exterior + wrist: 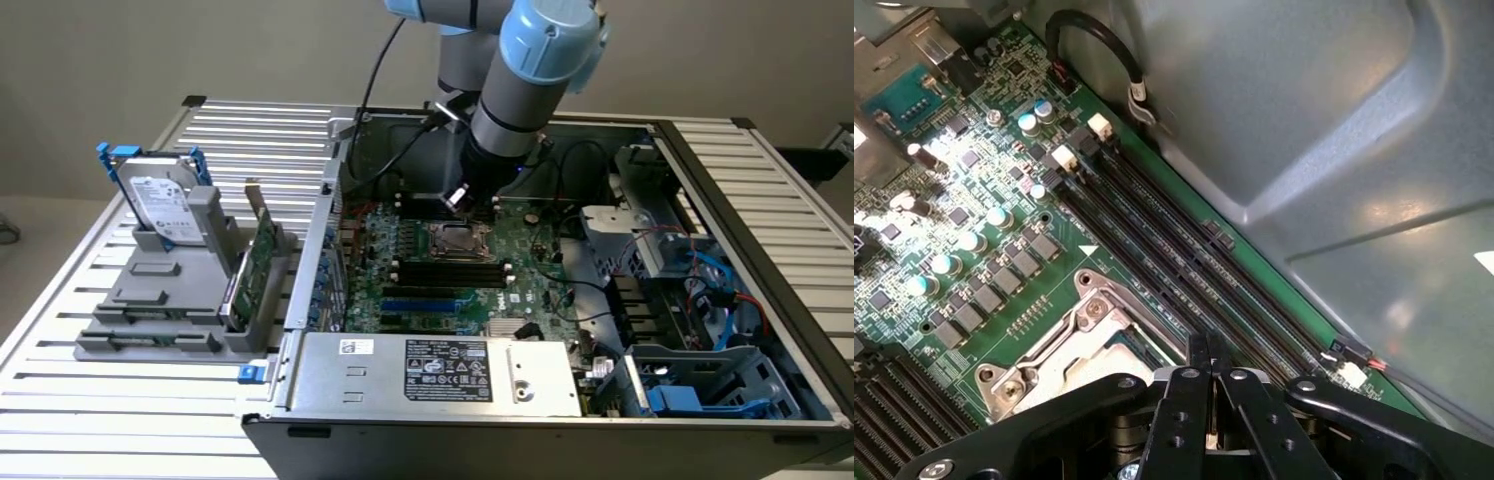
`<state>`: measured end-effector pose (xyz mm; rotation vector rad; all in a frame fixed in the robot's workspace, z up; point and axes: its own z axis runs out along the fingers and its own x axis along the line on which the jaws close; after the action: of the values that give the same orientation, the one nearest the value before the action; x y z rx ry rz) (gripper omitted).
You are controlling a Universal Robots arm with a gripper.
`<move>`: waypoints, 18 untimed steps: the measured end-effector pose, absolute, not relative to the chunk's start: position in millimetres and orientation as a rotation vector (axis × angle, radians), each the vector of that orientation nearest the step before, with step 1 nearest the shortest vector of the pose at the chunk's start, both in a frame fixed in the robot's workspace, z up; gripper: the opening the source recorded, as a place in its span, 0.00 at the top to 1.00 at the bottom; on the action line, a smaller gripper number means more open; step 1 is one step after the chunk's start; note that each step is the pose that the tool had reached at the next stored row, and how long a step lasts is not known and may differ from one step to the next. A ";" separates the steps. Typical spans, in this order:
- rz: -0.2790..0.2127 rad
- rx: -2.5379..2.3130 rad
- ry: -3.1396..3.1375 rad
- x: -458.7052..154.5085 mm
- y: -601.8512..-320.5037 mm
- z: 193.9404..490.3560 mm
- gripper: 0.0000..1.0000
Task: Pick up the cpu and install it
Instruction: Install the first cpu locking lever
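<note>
My gripper (461,196) hangs inside the open computer case (747,250), just behind the metal-framed CPU socket (458,240) on the green motherboard (534,290). In the wrist view its two black fingers (1194,400) are pressed together, shut, and nothing shows between them. The gripper (1209,348) points at the board's edge beside the socket (1079,345), whose silvery frame and screws lie close by; the gripper's body hides part of it. The cpu is in the socket.
Long black memory slots (1184,260) run between the socket and the grey case wall (1304,120). A black cable (1099,50) loops near that wall. Outside the case, a hard drive with a blue bracket (163,205) stands on a grey rack. The power supply (441,370) is at the front.
</note>
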<state>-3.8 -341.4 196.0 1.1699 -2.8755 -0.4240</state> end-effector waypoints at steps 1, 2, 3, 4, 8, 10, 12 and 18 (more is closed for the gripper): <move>-0.419 1.169 -2.875 -3.6 -341.1 195.9 0.89; -0.416 1.169 -2.875 -3.4 -340.7 195.8 0.89; -0.414 1.169 -2.875 -3.3 -340.4 195.8 0.89; -0.413 1.168 -2.875 -3.1 -340.2 195.7 0.89; -0.409 1.168 -2.874 -2.8 -339.6 195.7 0.89; -0.409 1.168 -2.874 -2.7 -339.5 195.9 0.89; -0.411 1.169 -2.875 -2.6 -339.3 197.0 0.89; -0.410 1.167 -2.873 -4.1 -339.5 212.7 0.89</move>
<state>-4.1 -339.5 212.7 1.1673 -2.8725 -0.4104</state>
